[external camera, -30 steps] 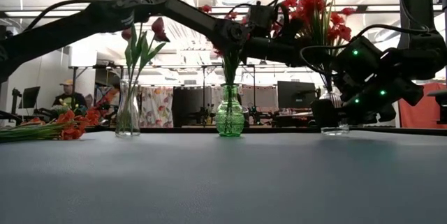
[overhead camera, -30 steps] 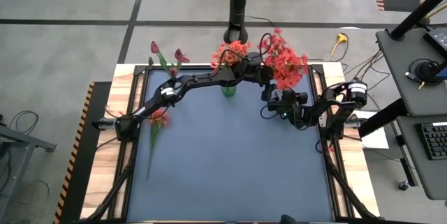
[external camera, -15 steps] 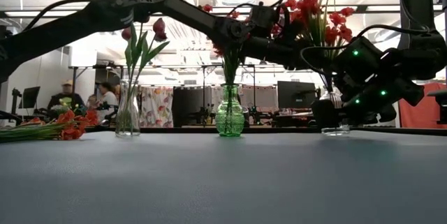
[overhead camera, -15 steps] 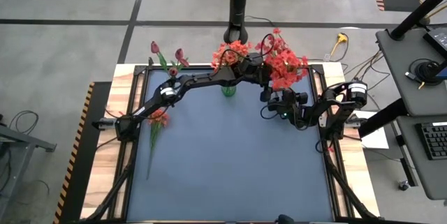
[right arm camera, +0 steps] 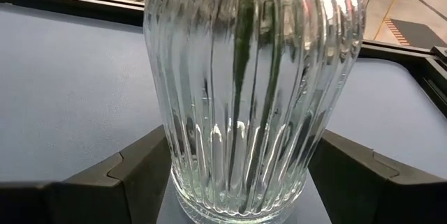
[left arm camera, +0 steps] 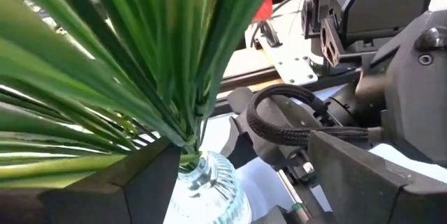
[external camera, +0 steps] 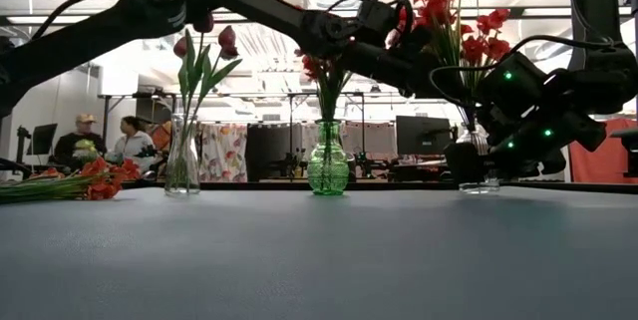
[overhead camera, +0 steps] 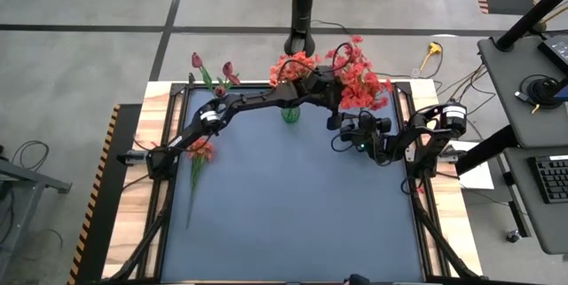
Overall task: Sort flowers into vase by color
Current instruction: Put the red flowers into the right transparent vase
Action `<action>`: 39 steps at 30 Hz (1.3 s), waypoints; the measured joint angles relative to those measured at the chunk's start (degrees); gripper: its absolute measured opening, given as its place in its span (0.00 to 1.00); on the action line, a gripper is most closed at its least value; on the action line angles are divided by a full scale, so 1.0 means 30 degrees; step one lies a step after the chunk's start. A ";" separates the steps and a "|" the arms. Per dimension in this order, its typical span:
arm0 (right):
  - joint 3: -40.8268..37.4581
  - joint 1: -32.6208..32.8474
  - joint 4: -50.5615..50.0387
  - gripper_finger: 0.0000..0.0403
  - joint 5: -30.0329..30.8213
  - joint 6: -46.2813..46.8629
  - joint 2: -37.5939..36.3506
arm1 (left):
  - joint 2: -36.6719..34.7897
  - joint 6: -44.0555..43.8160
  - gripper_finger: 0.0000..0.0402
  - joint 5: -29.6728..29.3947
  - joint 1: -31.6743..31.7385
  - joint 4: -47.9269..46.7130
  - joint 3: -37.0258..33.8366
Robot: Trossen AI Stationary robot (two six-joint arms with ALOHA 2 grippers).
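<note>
Right now my largest item is the table, and I place everything from the green vase at its back edge.

The left arm stretches across past the green vase to its right side. The right arm sits folded farther right of the vase.

The red bunch stands upright in the ribbed glass vase, just right of the green vase. The right gripper is clamped on that glass vase, 1 finger pressed to each side of it near its base.

The left gripper hangs at the vase's neck with its fingers wide apart. The green stems rise between them and I see no grip on them.

Well left of the green vase lie the loose flowers, flat on the table. Their stems run toward the front edge and their blooms point back. Between them and the green vase, 3 tulips stand in a clear vase.

I judge this drop done. The left gripper should rise along the upright stems, then swing left. The left arm is far nearer those loose flowers.
</note>
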 joint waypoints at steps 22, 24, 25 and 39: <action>-0.0051 0.0000 0.0011 0.71 0.0153 0.0208 0.0015 | -0.2319 -0.0831 0.74 -0.1404 -0.0289 -0.7086 0.0003; -0.0051 0.0000 0.0011 0.71 0.0151 0.0208 0.0022 | -0.2523 -0.0823 0.74 -0.1480 -0.0390 -0.7919 0.0007; -0.0051 0.0000 0.0011 0.71 0.0144 0.0208 0.0022 | -0.2596 -0.0853 0.74 -0.1479 -0.0445 -0.8176 0.0007; -0.0066 0.0000 0.0011 0.71 0.0179 0.0173 0.0022 | -0.4218 -0.1304 0.74 -0.3334 -0.0824 -1.2747 0.0007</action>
